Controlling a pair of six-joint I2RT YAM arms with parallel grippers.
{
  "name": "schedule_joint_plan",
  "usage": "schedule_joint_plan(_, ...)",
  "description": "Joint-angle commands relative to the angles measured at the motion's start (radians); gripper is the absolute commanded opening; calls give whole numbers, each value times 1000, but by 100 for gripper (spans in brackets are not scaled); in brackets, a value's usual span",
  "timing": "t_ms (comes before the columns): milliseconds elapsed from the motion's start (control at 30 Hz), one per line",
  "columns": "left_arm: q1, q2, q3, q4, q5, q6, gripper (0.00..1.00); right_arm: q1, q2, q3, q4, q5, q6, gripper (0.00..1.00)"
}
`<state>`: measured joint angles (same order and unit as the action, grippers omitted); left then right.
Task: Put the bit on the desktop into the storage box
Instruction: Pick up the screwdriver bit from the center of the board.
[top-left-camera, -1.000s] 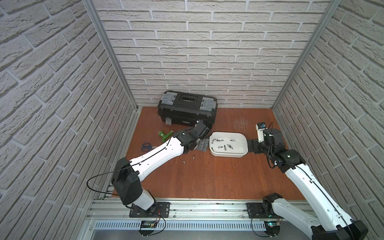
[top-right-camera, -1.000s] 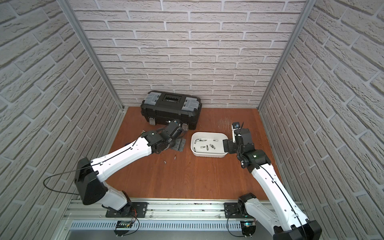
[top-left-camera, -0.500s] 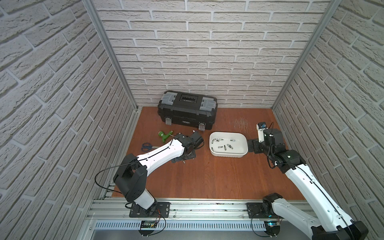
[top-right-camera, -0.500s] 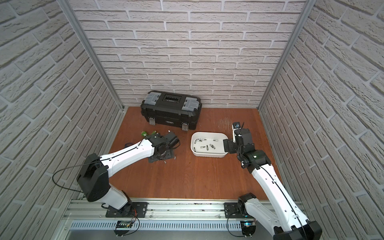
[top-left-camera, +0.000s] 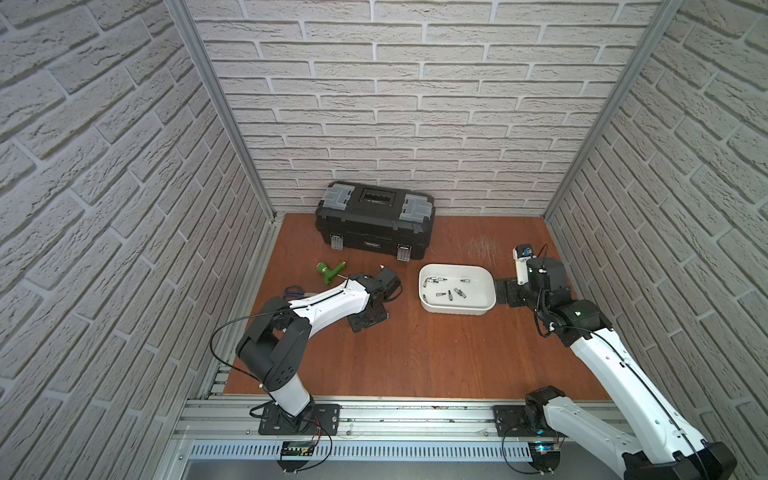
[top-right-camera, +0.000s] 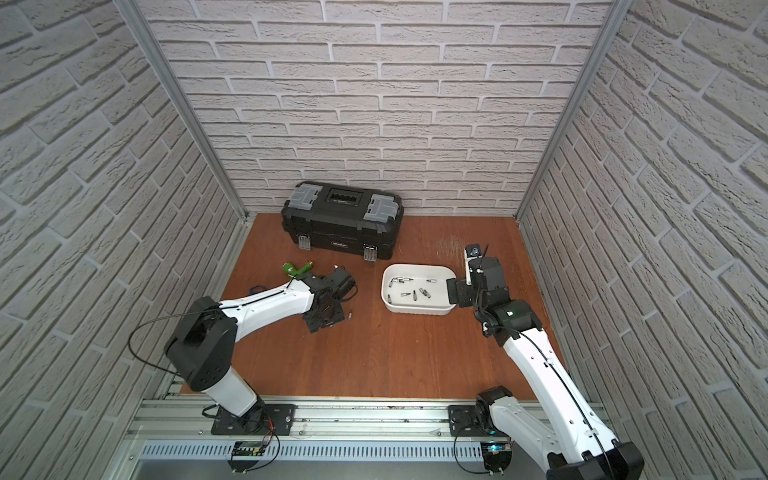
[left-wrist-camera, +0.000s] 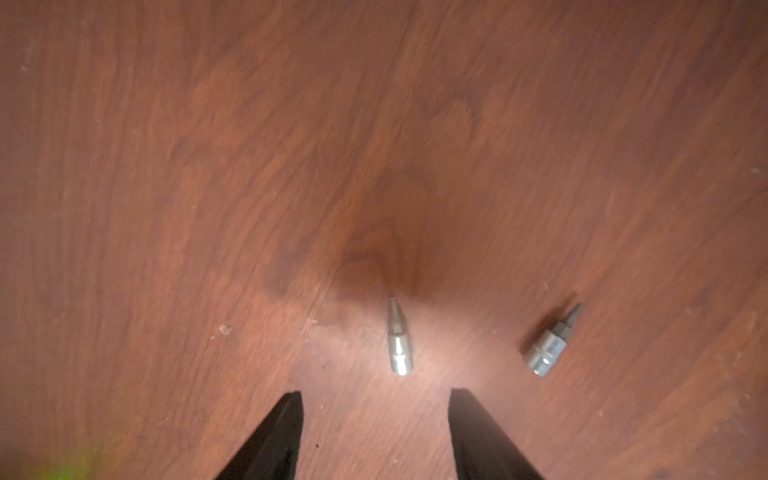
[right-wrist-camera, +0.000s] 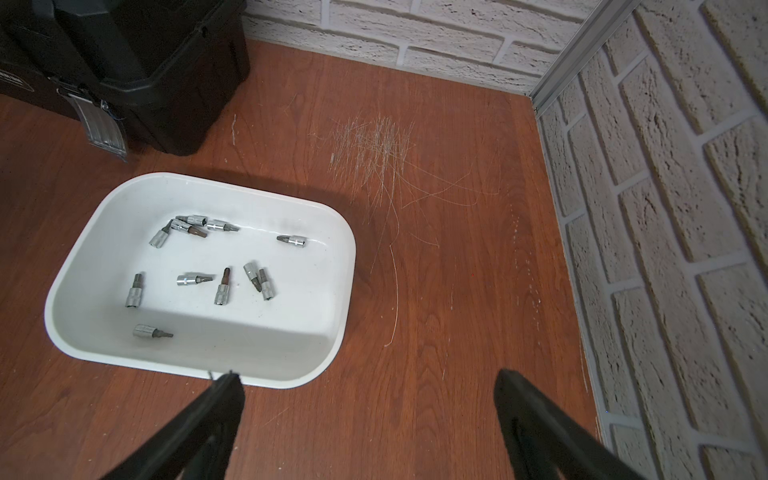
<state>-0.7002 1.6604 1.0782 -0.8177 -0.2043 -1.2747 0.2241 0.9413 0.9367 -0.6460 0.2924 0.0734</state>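
The left jaws stand parted, black and tapering to blunt tips, with nothing between them. Just ahead of their gap, touching neither, lies the short bright-metal bit (left-wrist-camera: 400, 338). Its polished round socket end is nearest the jaws, followed by a hexagonal waist and a darker shank narrowing to a point that faces away. It rests flat on the reddish-brown wood-grain table (left-wrist-camera: 208, 166), closer to one jaw tip than to the other. A second bit (left-wrist-camera: 548, 347), stubbier, with a ribbed chrome collar and a dark hex tip, lies off to the side, outside the jaws.

The right jaws are spread wide and grip nothing. They hang at the short end of the shallow white plastic storage box (right-wrist-camera: 249, 353). In the wrist view one tip overlaps the box's rolled rim, though contact cannot be told. The box is rectangular with rounded corners, smooth and glossy, and holds a scatter of similar chrome bits (right-wrist-camera: 223, 286).

Beyond it the table carries a patch of fine pale scratches (right-wrist-camera: 374, 145). A black plastic toolbox (top-left-camera: 374, 224) with grey lid compartments and metal latches stands against the white brick-pattern wall (top-left-camera: 415, 124). A green tool (top-left-camera: 330, 272) lies near the left arm.
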Motion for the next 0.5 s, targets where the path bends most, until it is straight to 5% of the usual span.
schedule_joint_plan(0,11,16,-21,49,34,7,55,-12,-9,-13,36,13,1,99)
schedule_joint_plan(233,22,61,-32,89,68,19,42,-13,-6,-13,35,17,-1,99)
schedule_joint_plan(467,25,68,-52,97,65,8,41,-12,-3,-13,35,17,-1,99)
